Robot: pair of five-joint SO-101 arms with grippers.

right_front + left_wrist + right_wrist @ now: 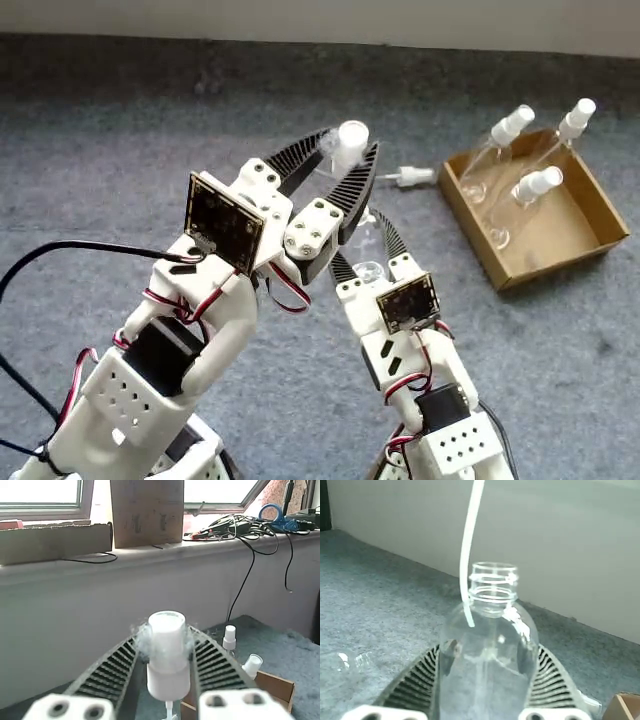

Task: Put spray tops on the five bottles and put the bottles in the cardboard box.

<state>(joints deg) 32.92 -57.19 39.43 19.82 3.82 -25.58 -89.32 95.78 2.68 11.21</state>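
Spray top [167, 655] pinched in left tool [349, 148] | bottle [487, 680] pinched in right tool [490, 652] | cardboard box [575, 215] well apart

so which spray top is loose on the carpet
The spray top lying just outside the cardboard box. The others are on boxed bottles or held in the left pincer.

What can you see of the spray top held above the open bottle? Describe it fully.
The spray top is white plastic: a round cap over a wider collar, with a thin dip tube hanging down. It stands upright, clamped in the left tool. The tube's tip lies beside the neck of the clear bottle, seemingly outside it.
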